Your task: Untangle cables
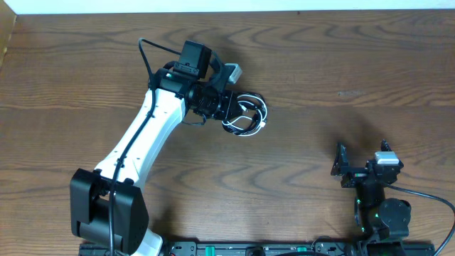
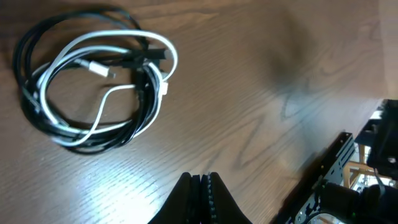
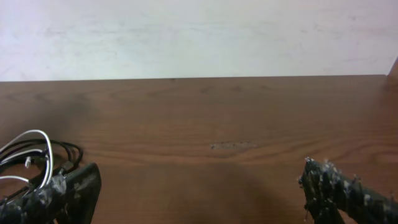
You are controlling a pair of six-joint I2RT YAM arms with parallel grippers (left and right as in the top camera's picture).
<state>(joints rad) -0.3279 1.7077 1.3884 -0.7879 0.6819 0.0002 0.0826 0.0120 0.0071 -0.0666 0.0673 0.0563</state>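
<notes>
- The black cable (image 2: pixel 25 109) and the white cable (image 2: pixel 174 59) are lying together in one loose coil on the wooden table (image 1: pixel 320 64), toward the middle of its far half.
- The white cable is looping through and over the black one, and the two are crossing each other at several places along the right side of the coil.
- A small white plug end is sitting inside the coil; a dark plug is lying near it, at the top right of the coil.
- The left gripper (image 2: pixel 200 186) is pointing at the table just beside the coil, with its two fingers pressing flat together and gripping nothing.
- In the left wrist view, the coil is lying clear of those fingertips, not touching them.
- The right gripper (image 3: pixel 200 168) is sitting well apart from the cables, near the front right of the table, with its fingers spread wide and holding nothing.
</notes>
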